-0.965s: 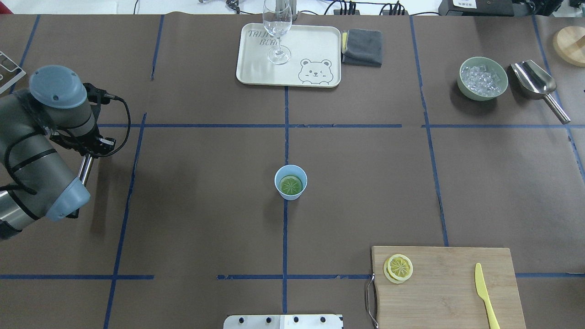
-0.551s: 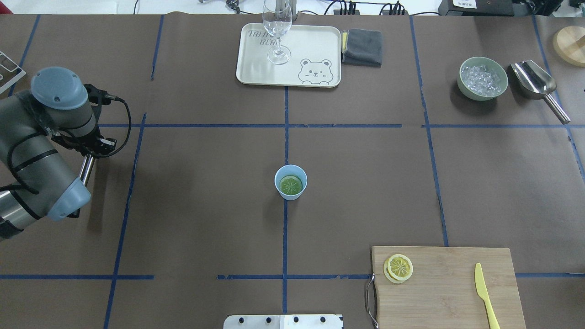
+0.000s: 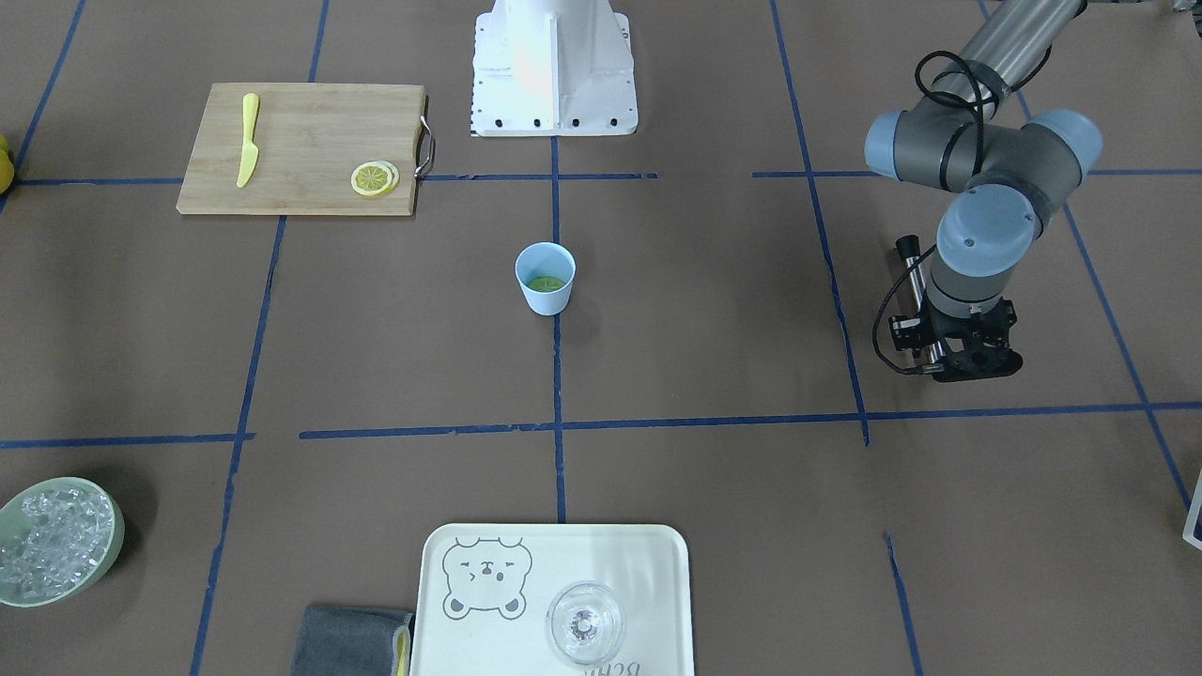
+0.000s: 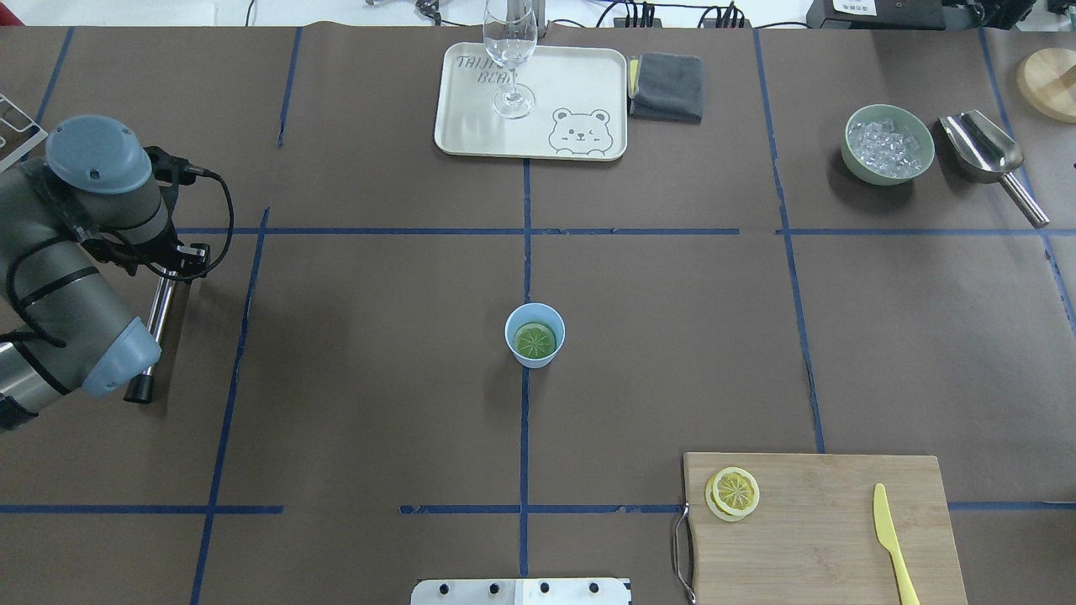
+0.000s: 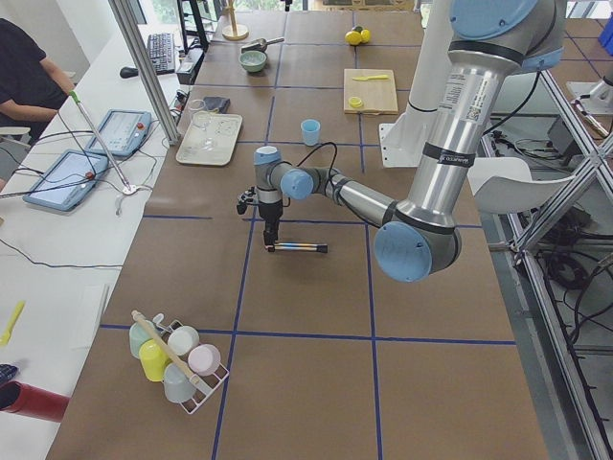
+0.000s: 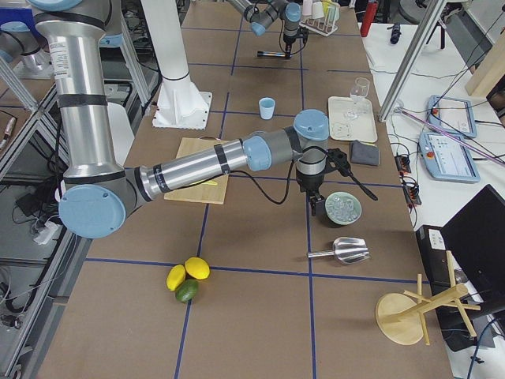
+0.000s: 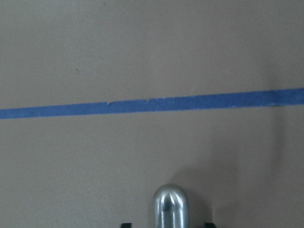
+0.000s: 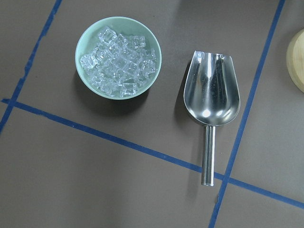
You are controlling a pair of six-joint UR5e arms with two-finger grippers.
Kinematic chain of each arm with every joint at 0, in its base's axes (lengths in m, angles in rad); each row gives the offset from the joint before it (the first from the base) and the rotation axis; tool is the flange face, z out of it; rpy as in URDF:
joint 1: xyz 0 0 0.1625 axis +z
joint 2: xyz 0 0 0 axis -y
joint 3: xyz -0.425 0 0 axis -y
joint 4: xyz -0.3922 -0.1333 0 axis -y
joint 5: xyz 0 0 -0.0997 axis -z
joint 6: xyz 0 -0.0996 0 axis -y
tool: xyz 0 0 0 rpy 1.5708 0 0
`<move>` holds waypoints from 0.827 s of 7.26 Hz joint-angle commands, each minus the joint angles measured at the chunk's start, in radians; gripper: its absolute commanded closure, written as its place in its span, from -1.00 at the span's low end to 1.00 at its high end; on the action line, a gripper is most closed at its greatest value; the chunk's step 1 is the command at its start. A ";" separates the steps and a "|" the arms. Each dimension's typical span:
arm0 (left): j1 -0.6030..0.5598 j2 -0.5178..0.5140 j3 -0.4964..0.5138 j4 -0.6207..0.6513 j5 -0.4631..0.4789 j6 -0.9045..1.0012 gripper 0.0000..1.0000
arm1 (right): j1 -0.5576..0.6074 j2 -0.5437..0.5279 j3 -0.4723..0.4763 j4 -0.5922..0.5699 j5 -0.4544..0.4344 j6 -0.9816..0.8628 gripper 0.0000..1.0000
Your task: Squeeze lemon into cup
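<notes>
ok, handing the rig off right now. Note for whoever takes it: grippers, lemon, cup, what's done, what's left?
Left gripper: points down over one end of a metal rod that lies flat on the table, well away from the cup. Open or shut: open; how far, and whether still moving, cannot tell.
Right gripper: up beside the ice bowl, seen only from the side. State: cannot tell.
Cup: upright at mid-table, with the lemon slice lying flat inside.
Spare slices sit on the cutting board.
Done: slice in cup.
Left: juice cannot be confirmed; check, and press the slice if dry.
</notes>
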State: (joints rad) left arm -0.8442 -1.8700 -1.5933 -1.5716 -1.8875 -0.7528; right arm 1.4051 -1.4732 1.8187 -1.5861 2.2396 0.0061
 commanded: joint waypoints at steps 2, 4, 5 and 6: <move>-0.064 -0.005 -0.026 -0.002 -0.022 0.009 -1.00 | 0.000 0.001 0.001 0.000 0.000 0.000 -1.00; -0.162 -0.005 -0.071 -0.005 -0.128 0.096 -1.00 | 0.000 -0.001 -0.001 0.000 0.002 0.000 -1.00; -0.241 0.002 -0.085 -0.002 -0.192 0.197 -1.00 | 0.000 -0.003 -0.005 -0.002 0.005 0.002 -1.00; -0.313 0.006 -0.085 -0.002 -0.228 0.284 -1.00 | 0.000 -0.007 -0.007 -0.002 0.008 0.002 -1.00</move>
State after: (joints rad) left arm -1.0684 -1.8694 -1.6697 -1.5749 -2.0591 -0.5772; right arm 1.4051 -1.4763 1.8146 -1.5871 2.2437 0.0071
